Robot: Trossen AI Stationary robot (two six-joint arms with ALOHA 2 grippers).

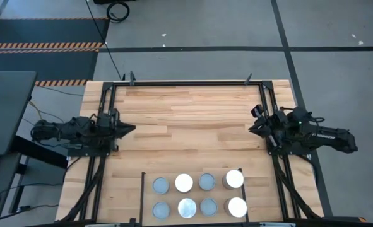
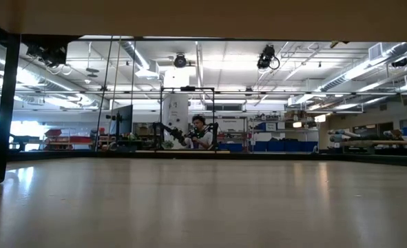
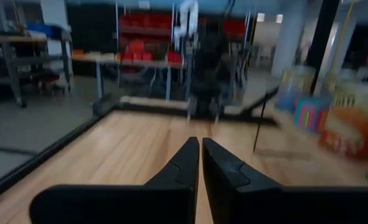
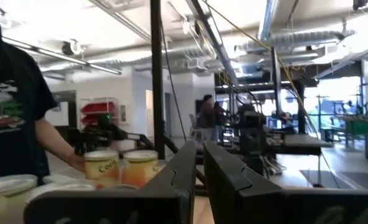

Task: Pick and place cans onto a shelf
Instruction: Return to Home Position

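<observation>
Eight cans are set out on the shelf in two rows of four, their round tops turned up — some grey-blue, some gleaming white. The left gripper is held high over the table at its own side. Its fingers are seen pressed together with only a hairline slit between them; nothing is clamped, and bare wood stretches ahead of the tips. The right gripper is held opposite, at the other side, its tips pointed toward the left arm's tips across the open boards. The right fingers are likewise drawn together and empty, with a narrow slot left between them.

The shelf is placed well apart from both sets of fingertips, off to the side of the line between them and roughly midway from one pair to the other. From the right wrist, a few of the cans are caught off to one side of the right fingers — a tan-orange can marked "Corn", a second can just beside it, and white lids nearer. A person in a dark T-shirt is seen behind them, one forearm lowered near the labelled can. Far across the room, in the low view, another person is seated.
</observation>
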